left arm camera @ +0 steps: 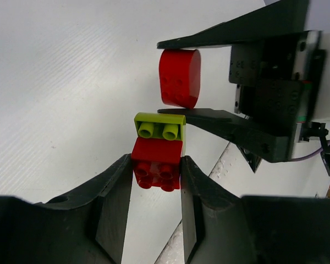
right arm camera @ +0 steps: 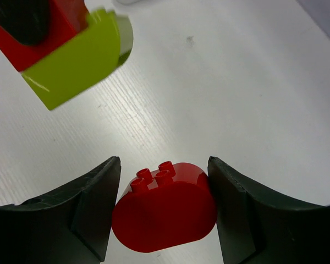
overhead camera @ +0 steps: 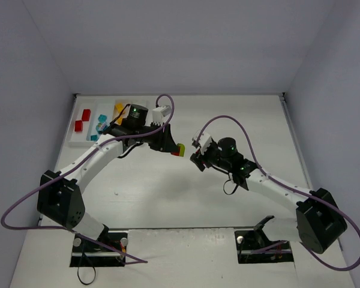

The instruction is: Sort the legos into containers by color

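My left gripper point(left arm camera: 155, 162) is shut on a small red brick point(left arm camera: 157, 159) that has a lime green brick point(left arm camera: 159, 126) joined to its far end. In the top view this clump point(overhead camera: 179, 150) hangs above the middle of the table at my left gripper point(overhead camera: 171, 147). Just to its right, my right gripper point(right arm camera: 164, 165) is shut on a rounded red brick point(right arm camera: 165, 214), studs pointing away from the wrist. The two held pieces are close but apart. The white tray point(overhead camera: 72, 141) of containers lies at the far left, with red point(overhead camera: 84, 114), cyan point(overhead camera: 101, 119) and yellow point(overhead camera: 119, 108) legos in it.
My left arm reaches over the tray's right part and hides it. The right gripper point(overhead camera: 196, 158) hovers mid-table. Purple cables loop above both arms. Grey walls close the table's far, left and right sides.
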